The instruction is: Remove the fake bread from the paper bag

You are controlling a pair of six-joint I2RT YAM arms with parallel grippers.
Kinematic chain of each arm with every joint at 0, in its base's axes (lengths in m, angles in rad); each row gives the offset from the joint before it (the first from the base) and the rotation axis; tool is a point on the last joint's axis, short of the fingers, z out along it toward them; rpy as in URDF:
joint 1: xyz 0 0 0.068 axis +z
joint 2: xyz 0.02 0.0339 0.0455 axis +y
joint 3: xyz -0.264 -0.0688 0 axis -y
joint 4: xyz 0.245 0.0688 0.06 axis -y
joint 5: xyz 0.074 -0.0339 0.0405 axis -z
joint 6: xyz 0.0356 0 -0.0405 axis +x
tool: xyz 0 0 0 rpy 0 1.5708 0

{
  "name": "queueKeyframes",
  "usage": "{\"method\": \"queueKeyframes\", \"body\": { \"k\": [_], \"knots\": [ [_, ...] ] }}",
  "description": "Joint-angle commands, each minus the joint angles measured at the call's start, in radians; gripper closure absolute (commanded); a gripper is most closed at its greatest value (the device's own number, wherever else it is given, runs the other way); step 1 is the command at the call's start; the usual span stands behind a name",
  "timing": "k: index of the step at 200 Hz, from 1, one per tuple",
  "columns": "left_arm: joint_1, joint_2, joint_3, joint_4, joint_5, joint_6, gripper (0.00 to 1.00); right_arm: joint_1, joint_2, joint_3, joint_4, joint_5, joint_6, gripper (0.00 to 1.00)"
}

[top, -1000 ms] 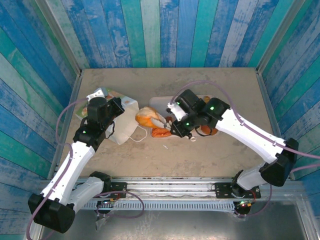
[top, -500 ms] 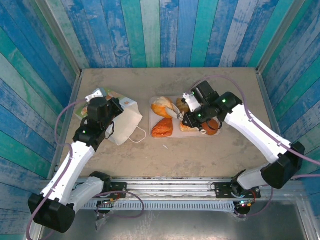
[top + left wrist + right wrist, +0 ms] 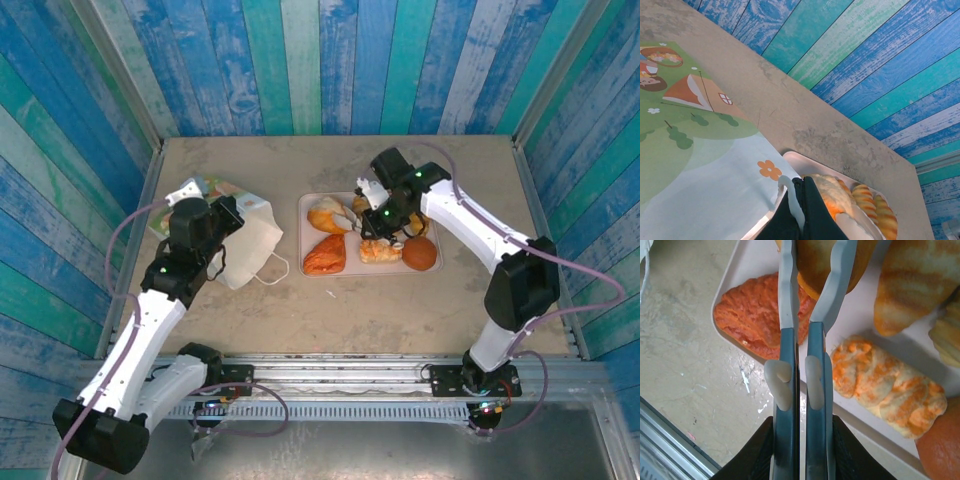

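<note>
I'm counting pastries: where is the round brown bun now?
In the top view, the round brown bun sits at the tray's near-right corner, beside the striped roll.

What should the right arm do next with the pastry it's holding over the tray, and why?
Probably open the right pincer and release the pastry: it is clamped between the fingers directly over the pink tray, where other pastries already lie.

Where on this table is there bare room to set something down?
Free: the bare table strip between the tray and the near edge, and the strip between tray and back wall. Crowded: the tray, packed with fake bread, and the narrow gap beside the paper bag.
</note>
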Motion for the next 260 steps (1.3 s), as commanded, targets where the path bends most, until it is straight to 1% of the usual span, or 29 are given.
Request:
{"method": "queueKeyframes", "body": {
  "k": [1, 26, 49, 76, 97, 136, 162, 181, 213, 260],
  "knots": [
    [-0.003, -0.021, -0.004, -0.002, -0.019, 0.000, 1.00, -0.006, 0.034, 0.047, 0.017, -0.036, -0.048, 0.77],
    [-0.003, -0.019, -0.004, 0.000, -0.017, 0.000, 1.00, -0.006, 0.073, 0.066, 0.011, -0.016, -0.066, 0.76],
    [-0.004, -0.017, -0.004, 0.002, -0.015, 0.000, 1.00, -0.007, 0.099, 0.089, 0.011, 0.060, -0.070, 0.75],
    [-0.003, -0.014, 0.000, -0.001, -0.020, 0.006, 1.00, -0.007, 0.125, 0.106, 0.006, 0.077, -0.085, 0.71],
    [-0.003, -0.013, 0.003, -0.006, -0.022, 0.008, 1.00, -0.007, 0.138, 0.108, -0.003, 0.100, -0.093, 0.66],
    [-0.003, -0.004, 0.005, -0.003, -0.014, 0.006, 1.00, -0.007, 0.150, 0.130, -0.028, 0.179, -0.092, 0.63],
    [-0.002, -0.001, 0.006, 0.001, -0.011, 0.002, 1.00, -0.006, 0.140, 0.141, -0.046, 0.182, -0.096, 0.61],
    [-0.003, -0.001, 0.006, 0.003, -0.009, 0.003, 1.00, -0.007, 0.120, 0.143, -0.049, 0.211, -0.088, 0.59],
    [-0.003, -0.006, 0.002, 0.005, -0.007, -0.001, 1.00, -0.007, 0.102, 0.168, -0.092, 0.172, -0.094, 0.58],
    [-0.004, -0.014, -0.002, 0.004, -0.003, -0.003, 1.00, -0.005, 0.083, 0.213, -0.094, 0.100, -0.082, 0.57]
  ]
}}
